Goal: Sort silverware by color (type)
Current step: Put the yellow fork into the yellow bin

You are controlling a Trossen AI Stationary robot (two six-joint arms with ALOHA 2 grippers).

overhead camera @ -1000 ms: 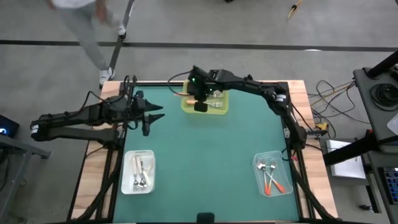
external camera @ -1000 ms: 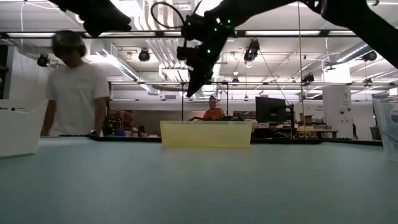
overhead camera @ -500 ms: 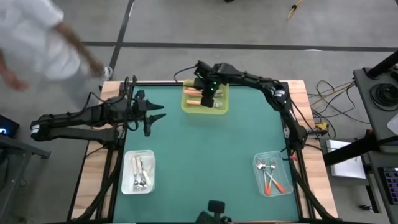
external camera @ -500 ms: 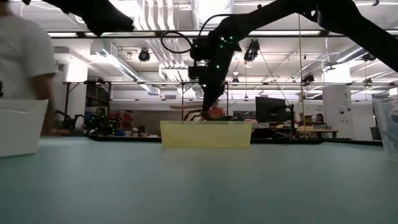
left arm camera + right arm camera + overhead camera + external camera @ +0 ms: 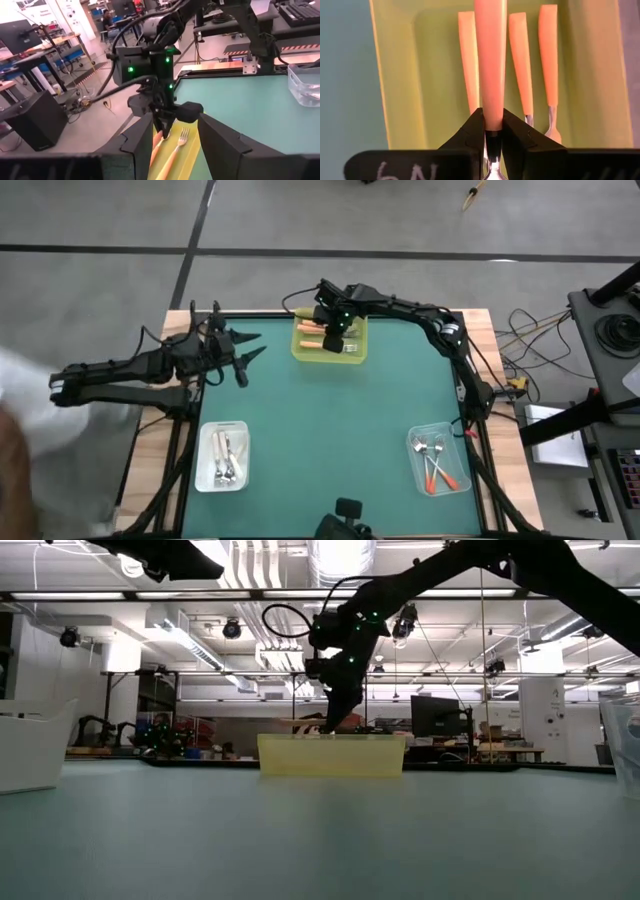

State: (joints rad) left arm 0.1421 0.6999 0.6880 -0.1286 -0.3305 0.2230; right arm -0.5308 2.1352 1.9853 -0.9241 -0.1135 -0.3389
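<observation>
My right gripper (image 5: pixel 335 332) hangs over the yellow tray (image 5: pixel 330 360) at the table's far middle and is shut on a light orange fork (image 5: pixel 490 55). Three more light orange forks (image 5: pixel 521 65) lie flat on the tray's floor. My left gripper (image 5: pixel 248 352) is open and empty above the table's far left part, pointing at the yellow tray. A white tray (image 5: pixel 203 455) at the near left holds white-handled forks. A clear tray (image 5: pixel 462 452) at the near right holds red-orange forks. My right gripper pinches the fork between its two fingers at the tine end of the handle (image 5: pixel 490 117), where the plastic meets the metal neck. The fingers point down from above and lie across the fork. The fork sits about level, its handle (image 5: pixel 300 726) at the yellow tray's rim height.
The green table top (image 5: pixel 330 430) between the three trays is bare. The room behind the table holds desks and monitors.
My right gripper has gone a little toward the table's right edge and come down with the fork, from well above the yellow tray to its rim height. My left gripper has shifted slightly toward the far edge. A person beyond the far left corner has walked to the table's left side.
</observation>
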